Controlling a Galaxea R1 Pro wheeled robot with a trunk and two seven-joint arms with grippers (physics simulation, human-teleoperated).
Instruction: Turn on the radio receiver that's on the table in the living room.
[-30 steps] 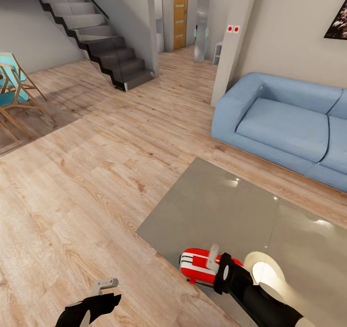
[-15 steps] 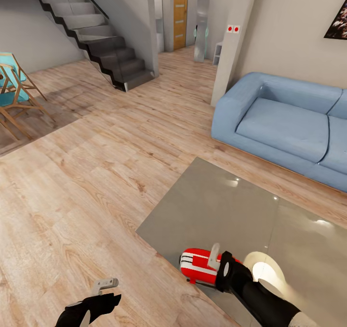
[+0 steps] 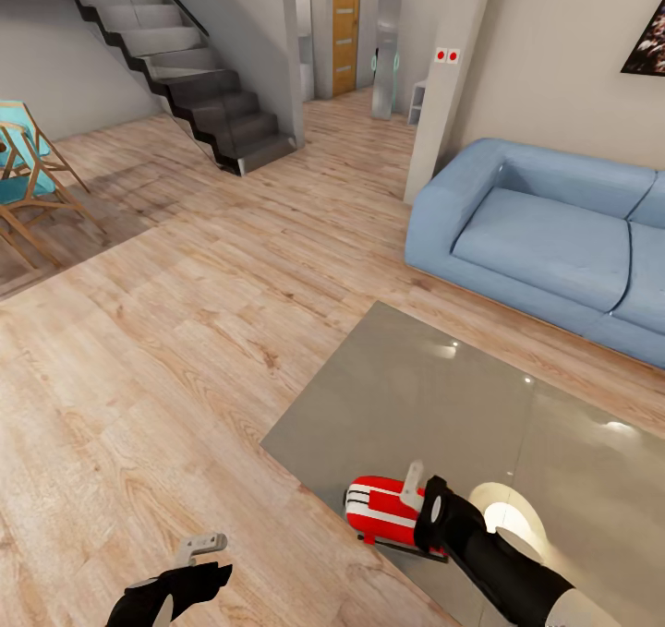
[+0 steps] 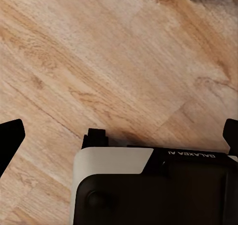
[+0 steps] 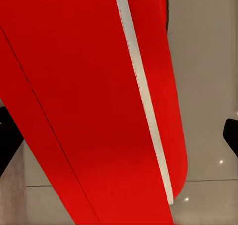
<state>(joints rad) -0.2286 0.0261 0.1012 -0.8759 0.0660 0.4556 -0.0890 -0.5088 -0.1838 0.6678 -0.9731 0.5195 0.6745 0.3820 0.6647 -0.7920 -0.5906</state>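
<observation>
radio receiver (image 3: 380,507) flat, apparently crosswise

"GALAXEA AI", seen upside down, on the left arm's dark wrist housing (image 4: 193,158).

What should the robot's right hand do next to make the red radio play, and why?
Probably ease the right gripper a little further down onto the radio receiver to press it on. In the head view the gripper sits right over the radio at the near edge of the table, and the right wrist view looks at the red casing from very close, so little travel seems left.
</observation>
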